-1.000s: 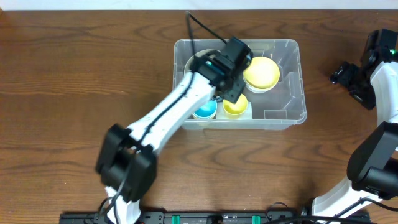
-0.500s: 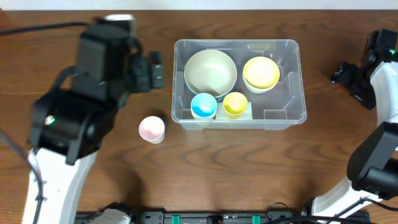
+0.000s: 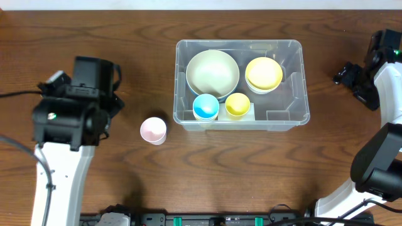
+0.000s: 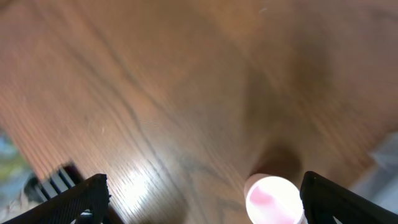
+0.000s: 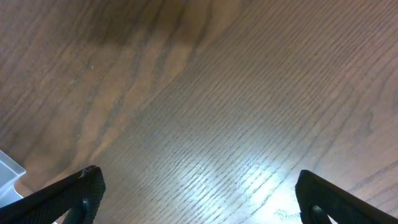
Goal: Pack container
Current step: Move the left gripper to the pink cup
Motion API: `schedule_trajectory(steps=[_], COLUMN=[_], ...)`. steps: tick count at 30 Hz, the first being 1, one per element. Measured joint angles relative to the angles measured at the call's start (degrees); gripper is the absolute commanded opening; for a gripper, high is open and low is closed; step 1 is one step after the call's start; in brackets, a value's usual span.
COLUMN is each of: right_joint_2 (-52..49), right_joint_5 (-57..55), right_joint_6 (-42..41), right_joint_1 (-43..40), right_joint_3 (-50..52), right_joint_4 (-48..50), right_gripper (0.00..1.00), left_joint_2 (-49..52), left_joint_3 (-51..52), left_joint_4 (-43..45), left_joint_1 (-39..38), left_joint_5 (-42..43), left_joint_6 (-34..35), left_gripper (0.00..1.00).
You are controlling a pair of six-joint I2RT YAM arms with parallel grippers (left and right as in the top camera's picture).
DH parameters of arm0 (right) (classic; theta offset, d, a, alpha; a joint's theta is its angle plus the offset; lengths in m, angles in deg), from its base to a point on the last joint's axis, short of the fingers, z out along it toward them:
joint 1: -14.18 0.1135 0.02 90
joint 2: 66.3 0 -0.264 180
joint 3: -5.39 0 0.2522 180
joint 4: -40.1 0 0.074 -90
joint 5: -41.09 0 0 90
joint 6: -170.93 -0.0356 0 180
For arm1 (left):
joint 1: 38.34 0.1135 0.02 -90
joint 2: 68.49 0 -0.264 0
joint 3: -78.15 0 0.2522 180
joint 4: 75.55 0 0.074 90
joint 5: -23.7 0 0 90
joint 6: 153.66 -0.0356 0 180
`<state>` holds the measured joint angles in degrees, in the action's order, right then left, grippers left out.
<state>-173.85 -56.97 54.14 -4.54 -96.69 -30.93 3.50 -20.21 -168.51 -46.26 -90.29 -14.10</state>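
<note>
Overhead: the container (image 3: pixel 304 81), a clear plastic bin, sits on the wooden table (image 3: pixel 264 169) toward the middle of its far edge, its long sides running left to right. Inside it, a large cream bowl (image 3: pixel 212 72) fills the far-left corner and a yellow bowl (image 3: pixel 264 73) lies just beside it on the right. A blue cup (image 3: pixel 205 107) and a yellow cup (image 3: pixel 237 105) stand side by side along the near wall. A pink cup (image 3: pixel 152 130) stands upright on the table, outside the bin and near its near-left corner. The left arm (image 3: pixel 63 169) rises over the table's left side, well apart from the bin. The right arm (image 3: pixel 389 94) hangs at the right edge, with the right gripper (image 3: pixel 344 74) dark against the wood and holding nothing.

Left wrist: the left gripper (image 4: pixel 202 198) hangs over blurred wood grain with its jaws spread wide and nothing between them. The pink cup (image 4: pixel 273 199) shows from above at the bottom of the view, closer to the right-hand fingertip (image 4: pixel 329 199) and touching neither.

Right wrist: the right gripper's jaws stand wide apart over bare wood, a fingertip (image 5: pixel 87 186) in each lower corner and nothing held.
</note>
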Motion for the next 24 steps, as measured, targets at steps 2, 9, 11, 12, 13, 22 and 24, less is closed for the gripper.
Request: schedule_trajectory(steps=[2, 9, 11, 12, 13, 22, 24], right_joint_2=[0.0, 0.0, 0.0, 0.0, 0.0, 0.0, 0.0], right_joint_5=[0.1, 0.1, 0.1, 0.1, 0.1, 0.1, 0.1], right_joint_6=[0.0, 0.0, 0.0, 0.0, 0.0, 0.0, 0.0], right_joint_1=[0.0, 0.0, 0.0, 0.0, 0.0, 0.0, 0.0], right_joint_3=[0.0, 0.0, 0.0, 0.0, 0.0, 0.0, 0.0], right_joint_4=[0.0, 0.0, 0.0, 0.0, 0.0, 0.0, 0.0], right_gripper=[0.99, 0.99, 0.99, 0.99, 0.99, 0.99, 0.99], left_joint_2=[0.0, 0.3, 0.3, 0.3, 0.3, 2.8, 4.2], left_joint_3=[5.0, 15.8, 17.5, 18.3, 19.1, 28.3, 30.2], left_joint_4=[2.7, 11.1, 11.4, 11.5, 11.8, 22.1, 25.7], left_joint_1=[0.0, 0.0, 0.0, 0.0, 0.0, 0.0, 0.0], left_joint_5=[0.7, 10.8, 13.2, 14.1, 14.9, 18.5, 20.3], left_joint_6=[2.9, 6.0, 6.0, 6.0, 6.0, 5.2, 4.4], left_gripper=[0.98, 0.98, 0.98, 0.98, 0.98, 0.98, 0.98])
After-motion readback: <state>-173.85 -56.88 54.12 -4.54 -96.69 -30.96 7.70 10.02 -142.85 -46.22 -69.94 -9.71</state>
